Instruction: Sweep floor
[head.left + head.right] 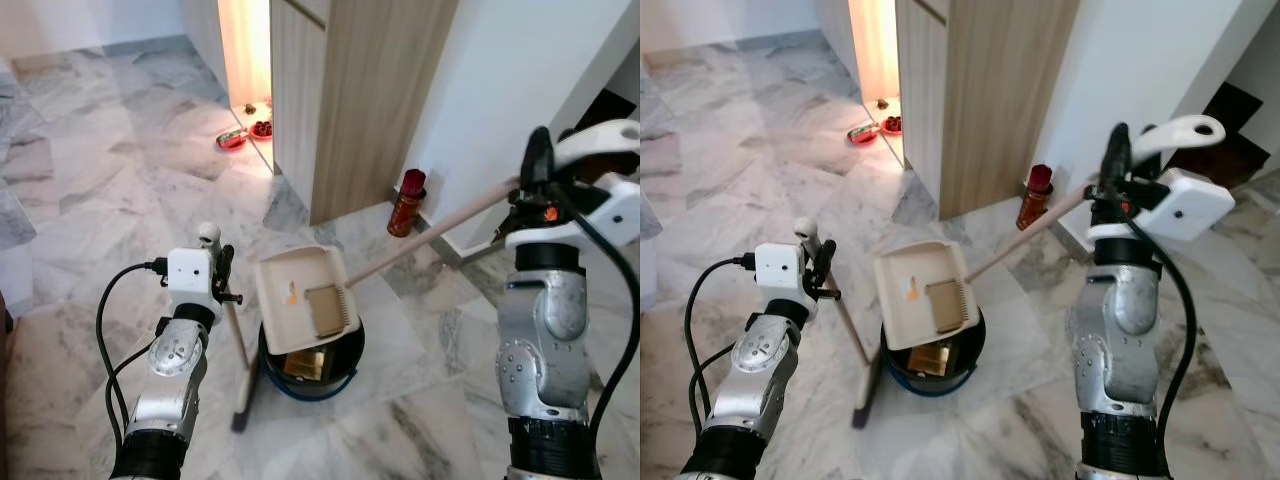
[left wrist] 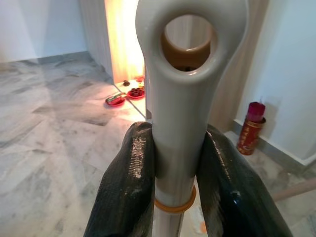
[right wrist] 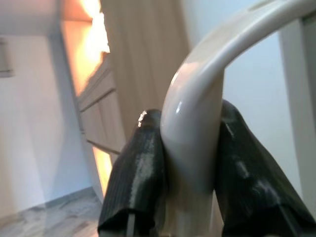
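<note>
My left gripper [image 1: 216, 256] is shut on the top of a cream broom handle [image 2: 190, 74]. The broom stands nearly upright, with its dark bristles [image 1: 241, 412] on the marble floor. My right gripper [image 1: 537, 165] is shut on the curved end of a long dustpan handle [image 1: 440, 228]. The cream dustpan [image 1: 285, 285] hangs tilted over a dark round bin [image 1: 345, 372]. An orange scrap [image 1: 291, 293] and a comb-like insert [image 1: 326, 308] lie in the pan. In the wrist views both pairs of black fingers [image 2: 133, 168] [image 3: 138, 168] press against their handles.
A tall wooden cabinet [image 1: 350, 90] and a white wall [image 1: 500, 80] stand just behind the bin. A red can [image 1: 406, 203] sits at the wall's foot. Red dishes [image 1: 232, 139] lie on the floor by the lit gap. Open marble floor [image 1: 90, 180] stretches to the left.
</note>
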